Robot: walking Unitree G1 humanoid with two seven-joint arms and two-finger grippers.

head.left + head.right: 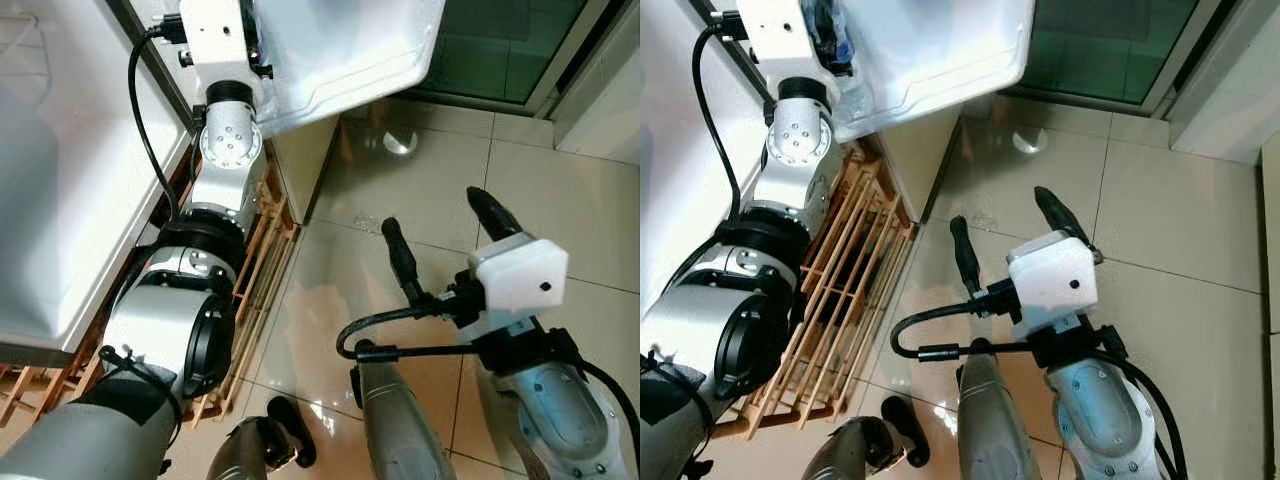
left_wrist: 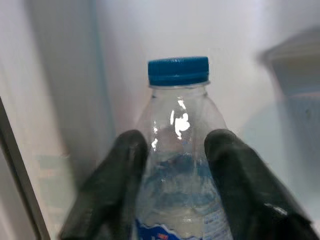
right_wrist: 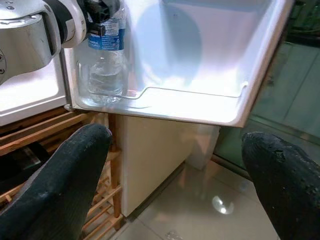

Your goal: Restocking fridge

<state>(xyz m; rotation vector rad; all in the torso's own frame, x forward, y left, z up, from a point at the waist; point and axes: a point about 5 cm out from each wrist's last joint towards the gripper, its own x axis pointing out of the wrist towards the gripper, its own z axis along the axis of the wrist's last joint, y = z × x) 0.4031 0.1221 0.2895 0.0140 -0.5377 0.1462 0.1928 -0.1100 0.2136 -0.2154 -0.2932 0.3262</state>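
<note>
A clear water bottle (image 2: 177, 170) with a blue cap (image 2: 178, 70) and a blue label stands in the white fridge door shelf (image 3: 165, 102), at the end nearest the hinge. My left gripper (image 3: 97, 12) is shut on the bottle (image 3: 106, 65) just below its neck, one black finger (image 2: 120, 175) on each side. The left arm (image 1: 228, 150) reaches up along the fridge edge to it. My right gripper (image 1: 435, 212) hangs open over the tiled floor, lower than the door shelf and apart from it, with nothing between its fingers (image 3: 55, 190).
The white fridge body (image 1: 60, 180) fills the left side and stands on a wooden slatted pallet (image 1: 840, 290). Beige glossy tiles (image 1: 1160, 210) spread to the right. A green-tinted glass door (image 1: 1100, 40) lies beyond. My legs (image 1: 985, 420) show at the bottom.
</note>
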